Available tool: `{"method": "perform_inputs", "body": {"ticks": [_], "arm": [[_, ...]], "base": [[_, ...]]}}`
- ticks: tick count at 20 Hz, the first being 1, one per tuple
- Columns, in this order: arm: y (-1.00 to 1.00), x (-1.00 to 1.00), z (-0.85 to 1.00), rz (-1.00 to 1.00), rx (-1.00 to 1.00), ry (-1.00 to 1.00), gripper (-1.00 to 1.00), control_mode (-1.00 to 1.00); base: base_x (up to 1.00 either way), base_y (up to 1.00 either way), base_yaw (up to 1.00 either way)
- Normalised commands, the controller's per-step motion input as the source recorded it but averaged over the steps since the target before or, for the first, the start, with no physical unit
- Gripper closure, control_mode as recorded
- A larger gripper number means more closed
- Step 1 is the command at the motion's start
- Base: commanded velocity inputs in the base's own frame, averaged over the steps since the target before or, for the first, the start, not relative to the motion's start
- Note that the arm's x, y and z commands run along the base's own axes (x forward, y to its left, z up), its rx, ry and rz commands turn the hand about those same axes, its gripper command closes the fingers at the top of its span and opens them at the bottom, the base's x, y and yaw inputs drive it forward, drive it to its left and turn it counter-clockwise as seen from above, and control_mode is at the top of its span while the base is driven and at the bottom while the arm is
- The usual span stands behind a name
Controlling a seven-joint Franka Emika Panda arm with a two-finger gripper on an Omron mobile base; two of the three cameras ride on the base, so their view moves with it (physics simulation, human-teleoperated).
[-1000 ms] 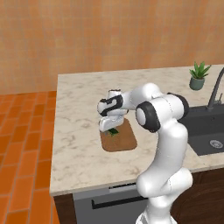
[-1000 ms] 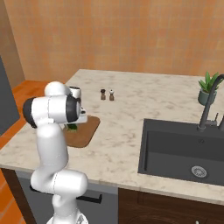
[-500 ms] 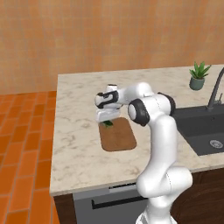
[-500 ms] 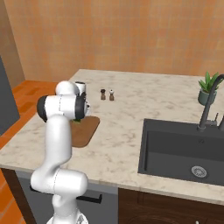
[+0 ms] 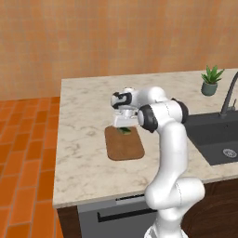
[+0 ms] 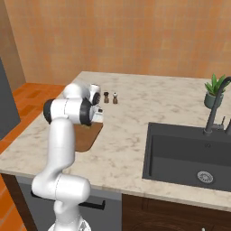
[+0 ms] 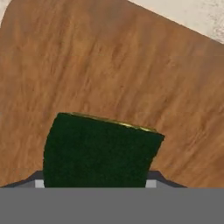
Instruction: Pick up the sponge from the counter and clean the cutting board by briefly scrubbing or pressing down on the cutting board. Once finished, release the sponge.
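Hand view shows the sponge dark side up, filling the space where the gripper tips would rise, with the cutting board wood close beneath; the fingers themselves are hidden, so whether the gripper clamps the sponge cannot be told for sure; from the left base view the gripper sits low over the board's far end on the desk, sponge under it; to scrub well, I judge it should press straight down, keep the sponge flat, rub briefly within the board's rim, then let go.
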Motion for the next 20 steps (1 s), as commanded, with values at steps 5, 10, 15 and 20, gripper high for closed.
{"method": "perform_inputs", "body": {"ticks": [5,10,15,20], "arm": [[-0.62,-0.84,-0.34,-0.01,0.0,0.0,1.0,-1.0],[0.5,-0.69,-0.43,0.02,-0.16,-0.01,1.0,-1.0],[0.73,-1.0,-0.48,0.2,-0.27,-0.1,1.0,-1.0],[0.11,-1.0,-0.31,0.16,-0.06,-0.19,1.0,-1.0]], "base": [[0.0,0.0,0.0],[0.0,0.0,0.0],[0.0,0.0,0.0],[0.0,0.0,0.0]]}}
